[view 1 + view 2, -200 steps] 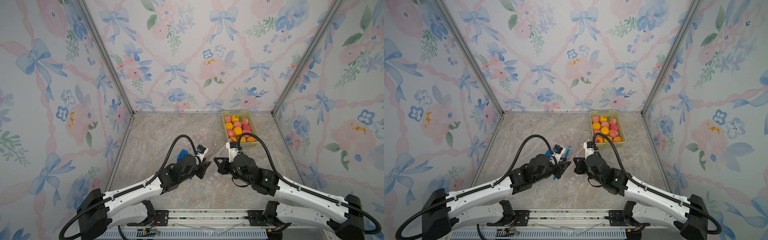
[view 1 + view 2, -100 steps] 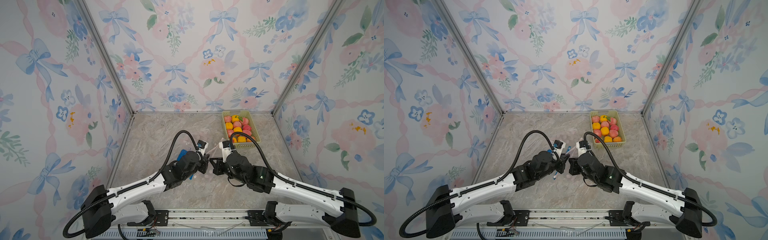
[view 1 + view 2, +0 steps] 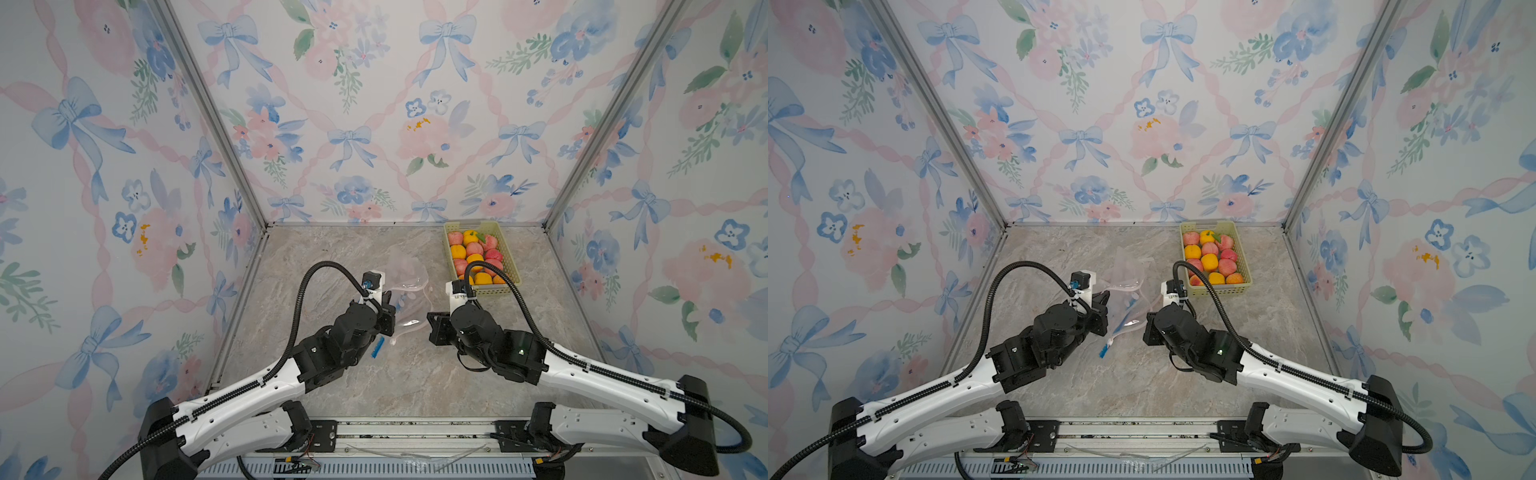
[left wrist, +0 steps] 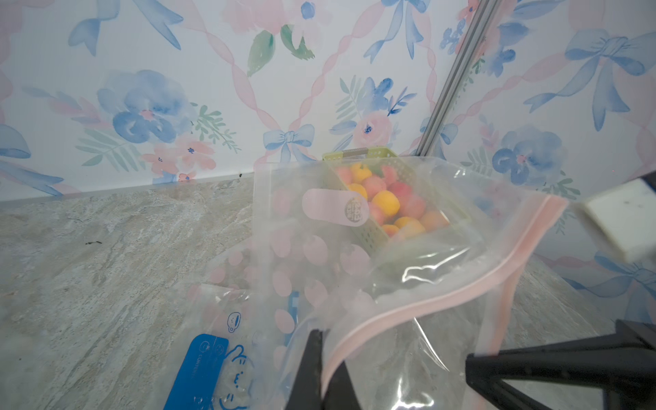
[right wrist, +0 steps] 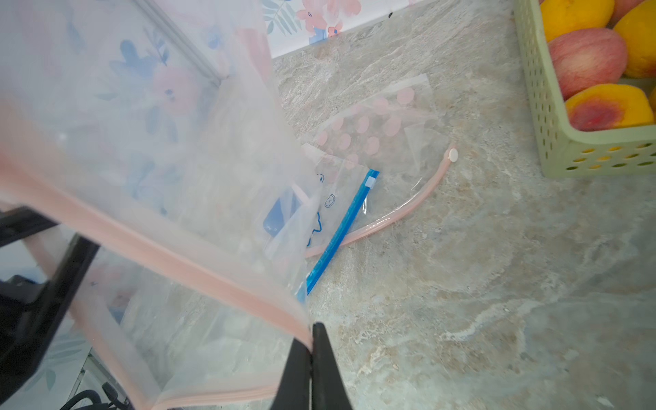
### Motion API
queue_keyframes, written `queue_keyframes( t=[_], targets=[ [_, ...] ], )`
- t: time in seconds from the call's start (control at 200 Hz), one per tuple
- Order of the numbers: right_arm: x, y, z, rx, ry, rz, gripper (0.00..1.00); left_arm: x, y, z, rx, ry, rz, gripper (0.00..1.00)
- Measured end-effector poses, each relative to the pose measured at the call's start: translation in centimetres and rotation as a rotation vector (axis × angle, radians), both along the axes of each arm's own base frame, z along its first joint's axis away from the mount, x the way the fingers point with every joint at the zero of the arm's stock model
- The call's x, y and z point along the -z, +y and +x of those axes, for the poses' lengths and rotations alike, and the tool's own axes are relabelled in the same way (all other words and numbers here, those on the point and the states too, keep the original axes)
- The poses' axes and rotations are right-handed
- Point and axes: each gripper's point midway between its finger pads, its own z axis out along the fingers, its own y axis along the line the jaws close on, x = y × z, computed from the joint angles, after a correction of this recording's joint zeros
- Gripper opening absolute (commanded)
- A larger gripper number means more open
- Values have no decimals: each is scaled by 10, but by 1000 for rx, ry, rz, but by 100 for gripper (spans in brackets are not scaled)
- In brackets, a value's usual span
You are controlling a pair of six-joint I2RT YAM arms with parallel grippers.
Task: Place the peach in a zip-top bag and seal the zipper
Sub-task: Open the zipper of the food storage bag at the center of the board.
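The clear zip-top bag [image 4: 419, 284] with a pink zipper strip hangs above the table between my two arms; in a top view the bag [image 3: 405, 270] shows only faintly. My left gripper [image 4: 321, 337] is shut on one lip of the bag's mouth, along the pink zipper edge. My right gripper [image 5: 312, 330] is shut on the opposite lip. The bag's mouth gapes between them and nothing lies inside it. Pink peaches [image 3: 473, 249] lie in the green basket [image 3: 512, 266] at the back right, beside my right arm; a peach [image 5: 585, 60] shows close by in the right wrist view.
Two more bags lie flat on the marble table under the held one: a blue-zipper bag [image 5: 340, 227] and a pink-dotted bag [image 5: 376, 131] with a curved pink zipper. Orange fruits [image 3: 457, 251] share the basket. Floral walls close in the back and both sides.
My left gripper has shut on the bag's zipper edge and drawn left and back, away from the right gripper. The right gripper stayed shut on the bag.
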Motion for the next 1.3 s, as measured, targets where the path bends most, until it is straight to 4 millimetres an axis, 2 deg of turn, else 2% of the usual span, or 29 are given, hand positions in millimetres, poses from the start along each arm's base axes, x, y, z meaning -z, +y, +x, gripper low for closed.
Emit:
queue_keyframes(
  t=[0.145, 0.215, 0.355, 0.61, 0.805, 0.965, 1.075, 1.195, 1.3],
  targets=[
    [8, 12, 8, 2, 1, 11, 19, 7, 3, 0, -10, 16, 26, 0],
    [10, 20, 10, -8, 0, 29, 33, 14, 1, 2, -12, 28, 45, 0],
    [12, 34, 15, -26, -8, 61, 54, 32, -4, 7, -23, 62, 90, 0],
    [31, 57, 22, -40, 20, 94, 78, 47, -5, 13, -46, 98, 103, 0],
    [43, 64, 26, -25, 46, 104, 85, 50, -4, 16, -57, 115, 87, 0],
    [53, 59, 38, 29, 68, 110, 87, 50, -7, 15, -37, 132, 60, 0],
    [68, 55, 49, 75, 82, 80, 89, 47, -11, 10, 0, 144, 30, 0],
    [86, 54, 62, 108, 103, 38, 88, 44, -13, 3, 36, 164, -1, 0],
    [102, 50, 68, 127, 126, 0, 84, 41, -11, -2, 46, 180, -23, 0]
  ],
)
